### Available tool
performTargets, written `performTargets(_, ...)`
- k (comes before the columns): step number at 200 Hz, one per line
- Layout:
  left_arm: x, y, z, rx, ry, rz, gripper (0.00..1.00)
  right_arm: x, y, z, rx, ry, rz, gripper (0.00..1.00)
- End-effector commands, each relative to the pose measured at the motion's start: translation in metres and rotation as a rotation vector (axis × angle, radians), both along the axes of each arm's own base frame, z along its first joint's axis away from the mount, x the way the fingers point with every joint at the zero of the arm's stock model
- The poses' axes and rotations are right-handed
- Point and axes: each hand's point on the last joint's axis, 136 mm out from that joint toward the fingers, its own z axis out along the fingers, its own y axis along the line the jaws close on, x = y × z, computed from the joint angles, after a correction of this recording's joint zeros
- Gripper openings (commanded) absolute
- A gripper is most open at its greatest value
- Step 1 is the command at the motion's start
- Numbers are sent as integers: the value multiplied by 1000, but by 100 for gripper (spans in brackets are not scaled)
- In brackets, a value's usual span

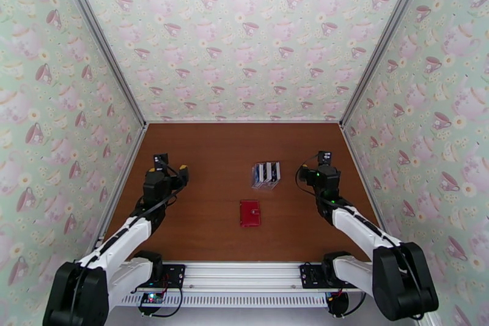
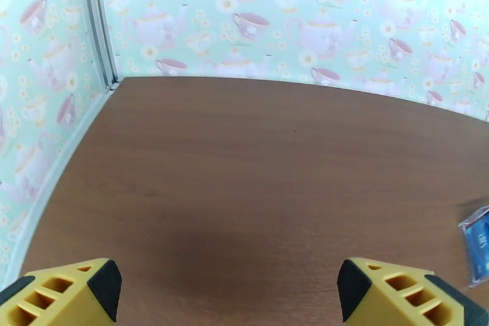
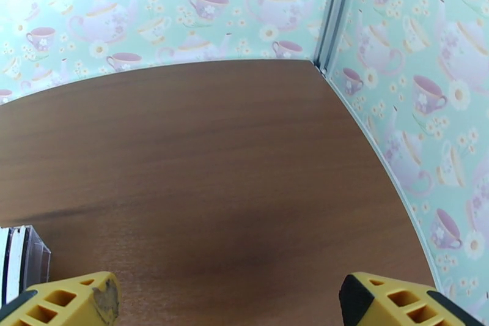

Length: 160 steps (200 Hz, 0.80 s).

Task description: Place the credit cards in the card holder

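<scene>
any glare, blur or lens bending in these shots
Top external: even light, no glare, the red card holder reads clearly. Left wrist: a soft shadow darkens the table near the fingers. Right wrist: the table's far edge bows, wide-lens bending.

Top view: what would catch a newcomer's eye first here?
The teapot-and-cup wallpaper on all the walls stands out first. On the brown table, a red wallet lies near the middle, with a clear rack of cards just beyond it. The left pincer and right pincer hang open at either side.
</scene>
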Motion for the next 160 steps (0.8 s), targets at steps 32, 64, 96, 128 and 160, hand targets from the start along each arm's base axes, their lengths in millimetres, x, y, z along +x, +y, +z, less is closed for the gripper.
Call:
performTargets(32, 22, 6, -4, 12, -72, -58, 100, 22, 12, -4, -1, -92, 89, 100)
performTargets(64, 35, 9, -12, 4, -105, -90, 100, 26, 12, -1, 13, -131, 110, 100)
performTargets(96, 41, 6, -19, 1, -106, -132, 100, 26, 6, 3, 47, -185, 115, 100)
performTargets(128, 52, 5, -39, -7, -71, -149, 100, 37, 5, -14, 82, -188, 141, 100)
performTargets(160, 53, 5, -42, -2, -56, -147, 100, 43, 9, -24, 88, -156, 167, 100)
